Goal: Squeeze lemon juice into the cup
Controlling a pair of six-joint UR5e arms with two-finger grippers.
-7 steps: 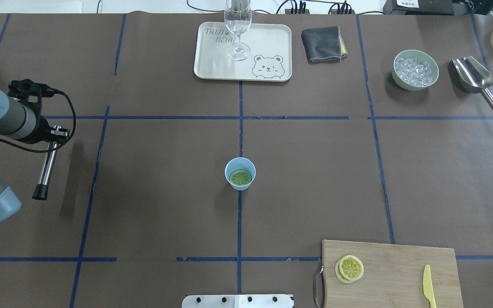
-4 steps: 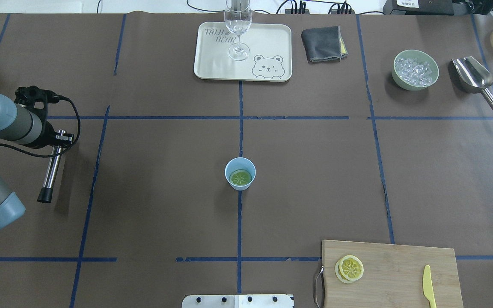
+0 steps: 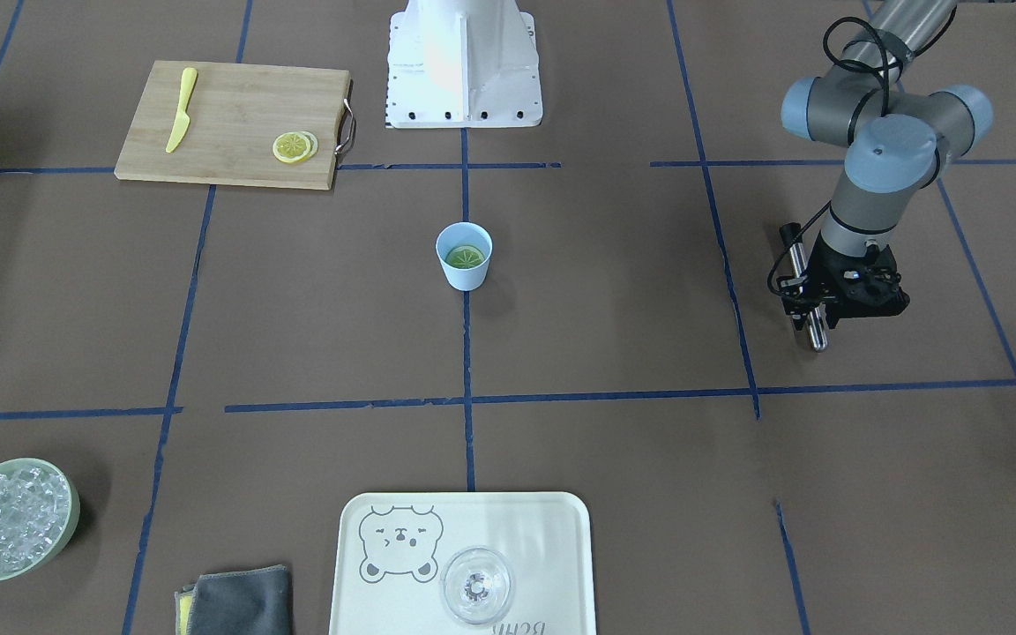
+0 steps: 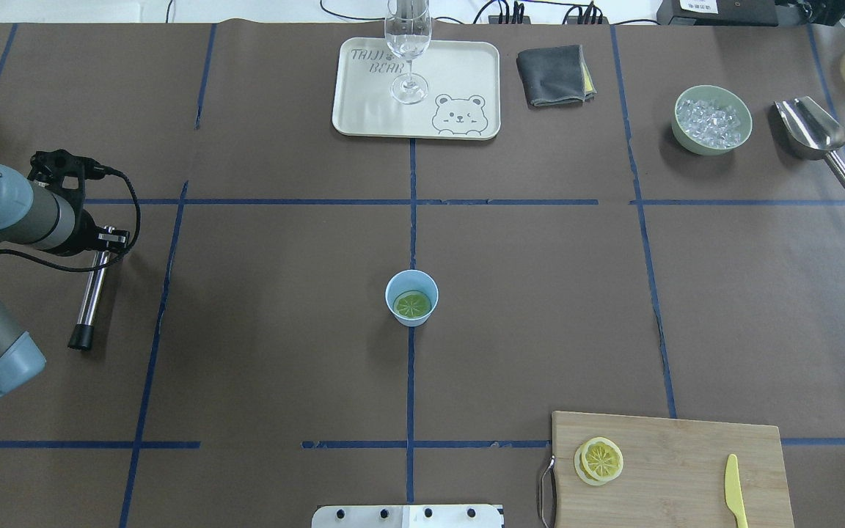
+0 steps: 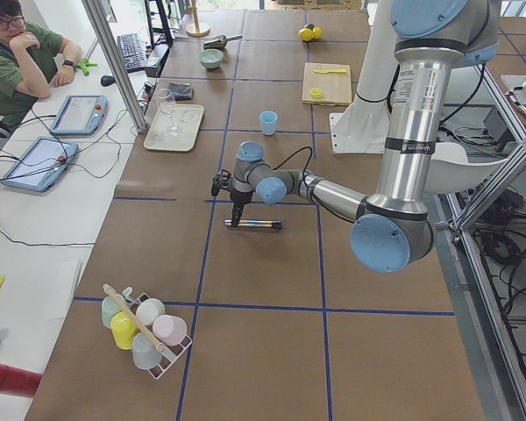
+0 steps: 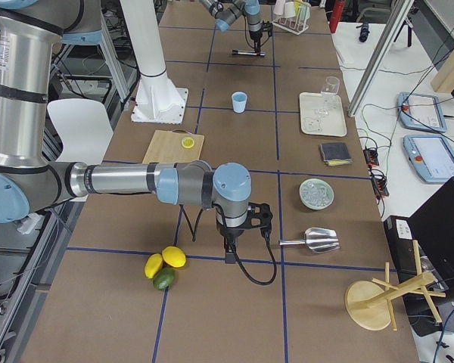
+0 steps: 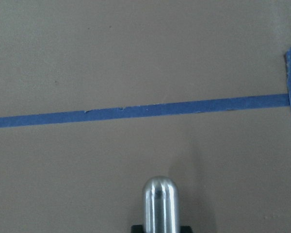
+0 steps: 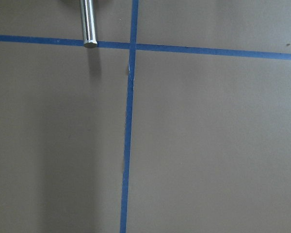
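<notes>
Left gripper (image 4: 105,238) at metal rod (image 4: 91,293); right gripper (image 6: 231,253) state can't tell.
Thin lemon (image 4: 412,304) lies flat inside cup (image 4: 402,282), mid-table, at 3 o'clock from that rod in overhead view, well apart.

Losing the shiny round-ended steel rod (image 7: 160,204) at the left wrist view's bottom edge. Can't read the left gripper (image 3: 818,304), open or closed, at that rod. Can't read the right gripper (image 6: 228,255) either. Catching another shiny metal bar (image 8: 88,22), cropped at the top. Losing the clear stemmed glass (image 4: 408,37) at the overhead's top edge, and the pale bear-printed tray (image 3: 552,547) at the front view's bottom.
</notes>
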